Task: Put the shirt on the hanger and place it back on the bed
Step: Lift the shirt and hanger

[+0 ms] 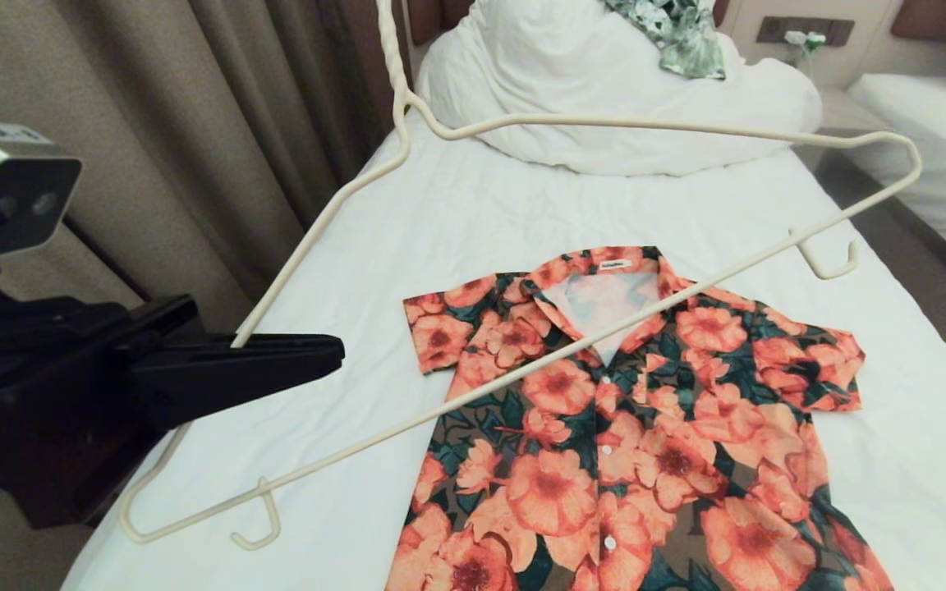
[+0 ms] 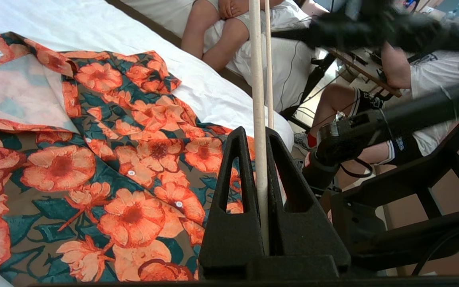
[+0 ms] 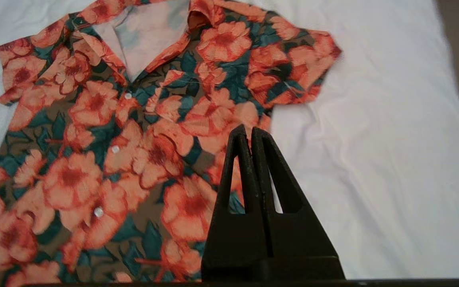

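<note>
The shirt (image 1: 629,427) lies flat and face up on the bed (image 1: 481,213), collar open toward the duvet. My left gripper (image 1: 333,357) hangs over the bed's left edge, shut on the hanger (image 1: 686,125), which is held in the air above the shirt. In the left wrist view the cream wire of the hanger (image 2: 257,79) runs straight between the fingers of the left gripper (image 2: 255,131), with the shirt (image 2: 134,159) below. My right gripper (image 3: 249,131) is shut and empty, hovering over the shirt (image 3: 134,119) near its side seam; it is outside the head view.
A bunched white duvet (image 1: 604,107) fills the bed's head, with a green leaf-print garment (image 1: 678,33) on top. Curtains (image 1: 235,123) hang at the left. A second bed (image 1: 933,148) stands at the right. People (image 2: 233,36) sit beside the bed.
</note>
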Controlling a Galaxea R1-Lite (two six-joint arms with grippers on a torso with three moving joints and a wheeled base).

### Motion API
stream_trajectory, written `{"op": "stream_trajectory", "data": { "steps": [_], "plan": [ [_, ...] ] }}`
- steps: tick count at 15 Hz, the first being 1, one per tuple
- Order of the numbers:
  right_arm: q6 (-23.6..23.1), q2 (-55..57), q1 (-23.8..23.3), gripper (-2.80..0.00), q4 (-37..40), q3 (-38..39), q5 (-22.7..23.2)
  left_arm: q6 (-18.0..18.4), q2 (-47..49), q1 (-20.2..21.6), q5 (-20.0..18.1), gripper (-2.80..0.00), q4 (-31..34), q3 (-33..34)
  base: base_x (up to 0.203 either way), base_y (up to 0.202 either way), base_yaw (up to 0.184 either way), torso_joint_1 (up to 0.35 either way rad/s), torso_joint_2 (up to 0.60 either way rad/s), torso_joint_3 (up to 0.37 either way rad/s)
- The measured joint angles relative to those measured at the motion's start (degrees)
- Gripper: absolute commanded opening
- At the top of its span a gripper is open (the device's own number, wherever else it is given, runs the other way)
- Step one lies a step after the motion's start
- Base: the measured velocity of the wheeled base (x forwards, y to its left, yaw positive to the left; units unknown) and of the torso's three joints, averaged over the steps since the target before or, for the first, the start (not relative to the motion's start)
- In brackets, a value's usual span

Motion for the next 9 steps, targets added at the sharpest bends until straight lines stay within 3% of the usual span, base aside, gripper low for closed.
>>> {"op": "stream_trajectory", "data": {
  "steps": [5,9],
  "plan": [
    [7.3,23.8,4.1,-2.8,1.4,-19.5,1.3,2.0,2.4,3.6,0.2,-2.8,-1.2,-0.6,0.0,0.0,0.0,0.0,0.0,0.0],
    [9.2,41.3,5.7,-2.8,4.8,-32.1,1.1,2.1,4.3,7.5,0.1,-2.8,-3.5,-0.9,0.0,0.0,0.0,0.0,0.0,0.0]
  ]
}}
